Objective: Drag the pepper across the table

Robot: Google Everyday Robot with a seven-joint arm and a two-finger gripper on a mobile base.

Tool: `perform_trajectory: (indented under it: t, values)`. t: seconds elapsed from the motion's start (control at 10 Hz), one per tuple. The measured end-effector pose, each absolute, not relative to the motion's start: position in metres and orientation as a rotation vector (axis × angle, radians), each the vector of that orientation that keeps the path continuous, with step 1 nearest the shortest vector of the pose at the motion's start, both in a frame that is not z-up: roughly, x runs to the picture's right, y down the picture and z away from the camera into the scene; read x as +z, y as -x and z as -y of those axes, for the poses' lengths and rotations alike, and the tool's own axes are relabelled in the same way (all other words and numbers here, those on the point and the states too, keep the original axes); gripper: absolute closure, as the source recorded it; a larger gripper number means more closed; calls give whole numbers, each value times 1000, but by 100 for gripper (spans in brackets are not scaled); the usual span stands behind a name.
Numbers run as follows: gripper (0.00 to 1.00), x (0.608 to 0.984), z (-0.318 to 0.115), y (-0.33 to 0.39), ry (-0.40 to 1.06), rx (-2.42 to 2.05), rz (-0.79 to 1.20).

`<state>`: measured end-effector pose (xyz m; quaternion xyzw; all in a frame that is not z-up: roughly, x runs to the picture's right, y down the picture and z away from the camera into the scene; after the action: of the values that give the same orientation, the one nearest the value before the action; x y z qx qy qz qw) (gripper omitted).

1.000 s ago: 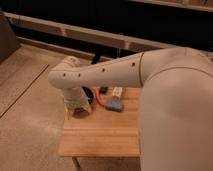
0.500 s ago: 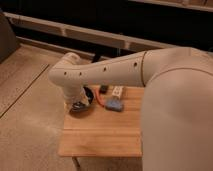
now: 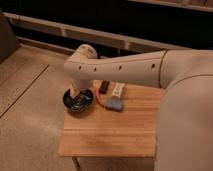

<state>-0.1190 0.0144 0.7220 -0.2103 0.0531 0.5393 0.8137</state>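
Here the gripper [image 3: 76,96] hangs just over the dark bowl [image 3: 88,104], fingers spread wide, gripping nothing. The pepper [image 3: 99,99] lies on the table [image 3: 110,135] just beside that bowl, untouched.

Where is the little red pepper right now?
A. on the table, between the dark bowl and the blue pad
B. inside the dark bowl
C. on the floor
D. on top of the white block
A: the pepper lies on the table between the dark bowl and the blue pad, while the gripper hangs over the bowl.
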Motion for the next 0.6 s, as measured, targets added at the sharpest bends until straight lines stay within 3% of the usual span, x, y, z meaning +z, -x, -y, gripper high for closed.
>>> perform_trajectory:
  t: [0.2, 0.6]
  values:
    - [35, 725, -15, 115, 444, 1150, -127]
    - [35, 787, -19, 39, 442, 1363, -267]
